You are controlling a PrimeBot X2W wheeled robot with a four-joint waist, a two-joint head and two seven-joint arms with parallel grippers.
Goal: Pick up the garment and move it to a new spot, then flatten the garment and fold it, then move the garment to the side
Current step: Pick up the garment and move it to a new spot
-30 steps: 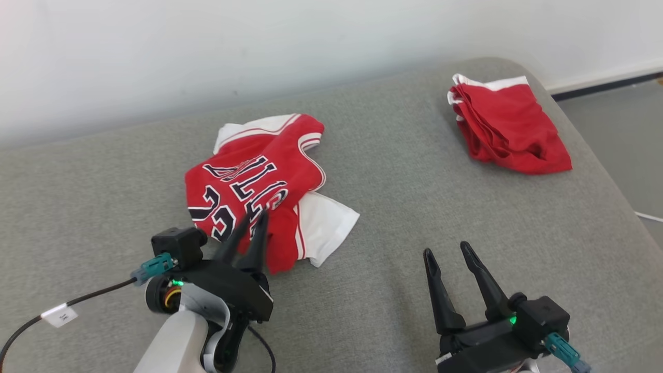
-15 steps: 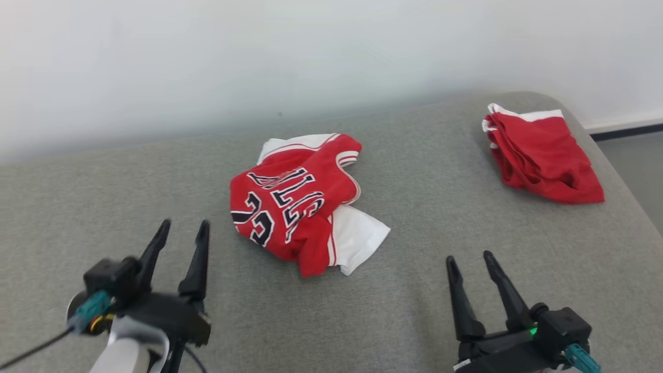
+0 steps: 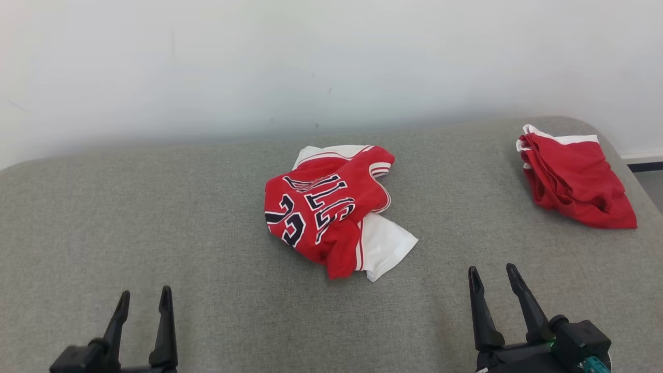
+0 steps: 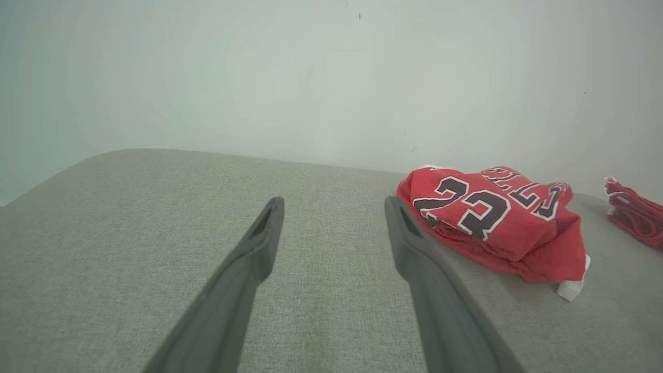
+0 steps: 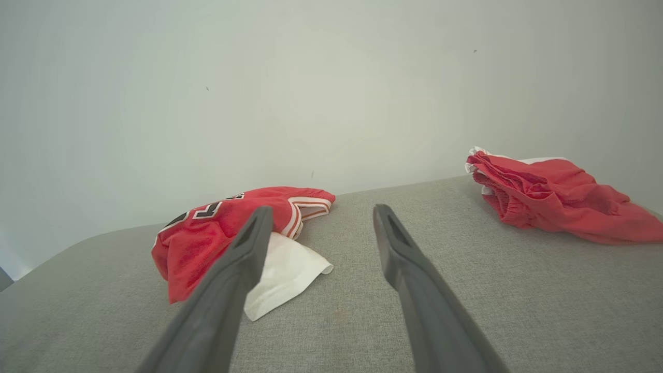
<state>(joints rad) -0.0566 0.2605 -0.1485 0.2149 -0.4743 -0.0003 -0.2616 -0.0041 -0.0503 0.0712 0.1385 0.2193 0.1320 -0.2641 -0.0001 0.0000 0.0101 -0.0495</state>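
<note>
The garment [image 3: 326, 207] is a red jersey with black-and-white lettering and a white part poking out from under it. It lies crumpled in the middle of the grey padded surface [image 3: 155, 207], and also appears in the left wrist view [image 4: 492, 217] and the right wrist view [image 5: 207, 233]. My left gripper [image 3: 144, 291] is open at the lower left, well clear of the jersey, with nothing between its fingers [image 4: 334, 202]. My right gripper [image 3: 492, 268] is open at the lower right, a short way in front of the jersey's right side [image 5: 322, 208].
A second red garment [image 3: 575, 181] with a white edge lies bunched at the back right corner of the surface [image 5: 549, 197]. A pale wall [image 3: 311, 62] runs close behind. The surface rounds off at the right, where a dark baseboard [image 3: 642, 166] shows.
My left gripper has opened, let go of the jersey's near edge and drawn back to the lower left. The head camera has shifted, so the whole picture slid. The jersey lies as it was dropped.
</note>
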